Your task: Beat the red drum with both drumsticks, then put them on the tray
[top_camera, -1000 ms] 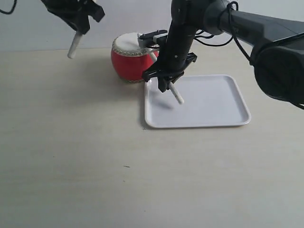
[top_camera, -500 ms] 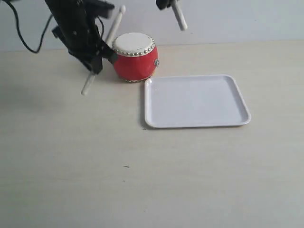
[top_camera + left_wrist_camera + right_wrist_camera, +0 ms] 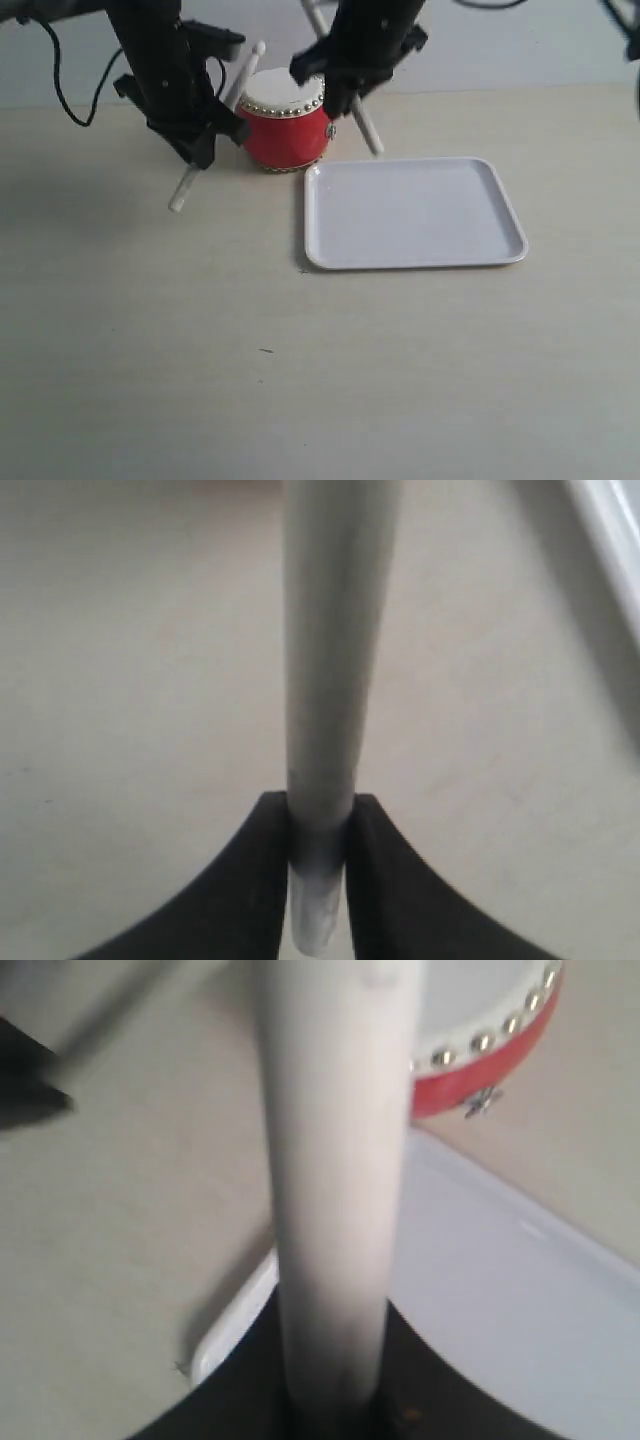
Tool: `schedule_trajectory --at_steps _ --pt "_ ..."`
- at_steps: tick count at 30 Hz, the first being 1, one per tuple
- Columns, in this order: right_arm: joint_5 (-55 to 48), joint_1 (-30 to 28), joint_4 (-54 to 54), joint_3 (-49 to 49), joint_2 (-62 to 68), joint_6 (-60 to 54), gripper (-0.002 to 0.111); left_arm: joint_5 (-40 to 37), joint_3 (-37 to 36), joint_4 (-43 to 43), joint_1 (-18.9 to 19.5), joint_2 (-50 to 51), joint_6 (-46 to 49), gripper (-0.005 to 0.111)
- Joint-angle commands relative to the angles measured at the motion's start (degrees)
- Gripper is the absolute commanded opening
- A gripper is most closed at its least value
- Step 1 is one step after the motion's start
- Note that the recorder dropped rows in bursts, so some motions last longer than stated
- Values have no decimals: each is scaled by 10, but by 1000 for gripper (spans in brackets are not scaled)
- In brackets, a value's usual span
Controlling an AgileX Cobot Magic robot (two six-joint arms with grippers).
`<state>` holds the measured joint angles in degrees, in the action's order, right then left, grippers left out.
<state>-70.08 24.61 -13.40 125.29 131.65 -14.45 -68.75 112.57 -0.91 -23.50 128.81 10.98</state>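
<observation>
The red drum (image 3: 284, 120) with its off-white skin stands at the back of the table, just behind the white tray's (image 3: 415, 213) far left corner. My left gripper (image 3: 196, 130) is shut on a whitish drumstick (image 3: 181, 192) to the left of the drum; the stick's upper end (image 3: 250, 58) leans toward the drum top. My right gripper (image 3: 345, 88) is shut on the other drumstick (image 3: 367, 130) close over the drum's right side. In the left wrist view the stick (image 3: 325, 670) runs between the black fingers. In the right wrist view the stick (image 3: 335, 1180) crosses the drum (image 3: 480, 1050) and the tray (image 3: 500, 1290).
The table top (image 3: 200, 340) is pale wood-grain. A light wall stands behind the drum. Black cables hang from the left arm (image 3: 70, 95).
The right gripper has come back down from the top of the view to the drum's right side. The left gripper has dropped slightly with its stick beside the drum.
</observation>
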Motion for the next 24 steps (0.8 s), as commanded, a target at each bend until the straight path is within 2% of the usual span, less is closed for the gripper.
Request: schedule_trajectory --at_steps 1,6,13,15,17,19,22,24 --pt "1 1 15 -4 94 -4 0 -12 21 0 1 -82 -8 0" --pt "1 1 29 -4 122 22 0 -12 21 0 1 -156 -8 0" --pt "1 1 32 -4 -13 22 0 -12 12 -29 1 -164 -7 0" --pt "1 1 59 -4 -54 15 0 0 -27 -65 1 -168 34 0" --pt "1 1 89 -8 -88 15 0 50 -83 -91 1 -186 55 0" --pt "1 1 95 -45 -117 4 0 110 -154 -91 1 -213 66 0" --pt "1 1 103 -131 -155 -46 0 218 -298 -91 1 -270 91 0" --pt "1 1 112 -160 -163 -49 0 269 -351 -90 3 -299 99 0"
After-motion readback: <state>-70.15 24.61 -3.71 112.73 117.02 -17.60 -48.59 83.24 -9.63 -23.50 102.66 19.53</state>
